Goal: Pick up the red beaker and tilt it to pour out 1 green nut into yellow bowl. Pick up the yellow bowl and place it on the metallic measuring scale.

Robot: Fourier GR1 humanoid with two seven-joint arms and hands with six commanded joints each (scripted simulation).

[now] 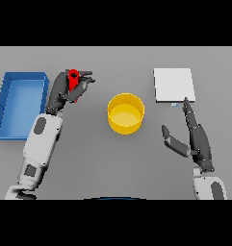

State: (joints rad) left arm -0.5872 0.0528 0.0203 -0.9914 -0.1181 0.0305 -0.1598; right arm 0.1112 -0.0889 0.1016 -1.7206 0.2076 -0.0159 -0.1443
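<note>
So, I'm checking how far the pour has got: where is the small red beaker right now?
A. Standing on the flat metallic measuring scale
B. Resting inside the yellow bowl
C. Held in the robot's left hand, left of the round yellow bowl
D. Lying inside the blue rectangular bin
C: the small red beaker sits within the curled fingers of the left hand, between the blue rectangular bin and the round yellow bowl.

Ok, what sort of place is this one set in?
Probably a lab-style tabletop workstation, though nothing beyond the plain grey table shows. The cues: a red beaker in the left hand, a yellow bowl, a flat metallic measuring scale and a blue bin.
</note>
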